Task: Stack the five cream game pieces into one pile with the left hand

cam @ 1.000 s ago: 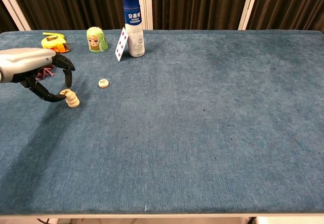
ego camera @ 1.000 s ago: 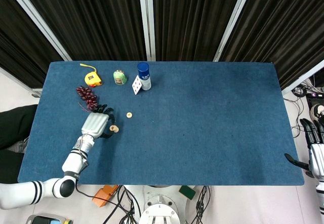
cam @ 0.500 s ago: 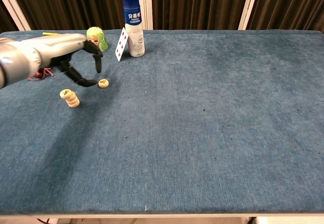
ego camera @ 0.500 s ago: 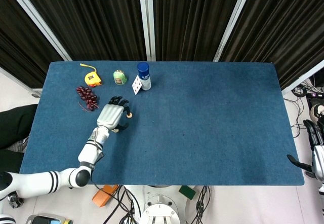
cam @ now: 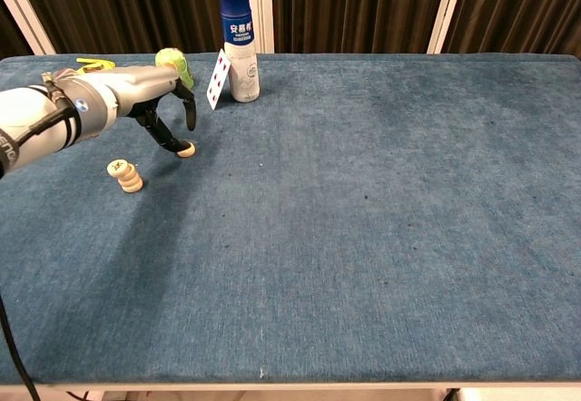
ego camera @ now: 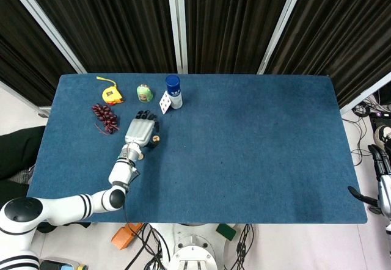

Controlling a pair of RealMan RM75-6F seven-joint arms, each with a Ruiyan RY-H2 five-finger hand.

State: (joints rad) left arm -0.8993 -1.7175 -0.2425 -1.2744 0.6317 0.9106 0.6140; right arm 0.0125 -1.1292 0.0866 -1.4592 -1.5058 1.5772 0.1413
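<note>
1. Loose piece point(cam: 185, 151): cream disc lying flat on the table point(cam: 381, 238), in front and to the left of the bottle, right of and beyond the pile.
2. Pile point(cam: 125, 175): cream pieces stacked, slightly crooked, dark mark on the top one; in front and well to the left of the bottle, near the loose piece but apart from it. In the head view the arm hides part of it.
3. Left hand point(cam: 156, 95): above the loose piece, fingers curved down and apart; fingertips point(cam: 174, 144) at the piece, a thumb tip seeming to touch its left edge. Whether the piece is clamped, cannot tell.
4. Right hand point(ego camera: 382, 190): far to the right of the bottle, off the table's right edge, mostly cut off; finger state cannot tell.
5. Bottle point(cam: 238, 43): white, blue cap, upright at the rear of the table.
6. Card point(cam: 217, 78): leaning on the bottle's left side.
7. Figurine point(ego camera: 144, 93): green, left of the bottle.
8. Tape measure point(ego camera: 111, 93): yellow, left of the figurine.
9. Grapes point(ego camera: 104, 116): dark red bunch, in front and far left of the bottle.
</note>
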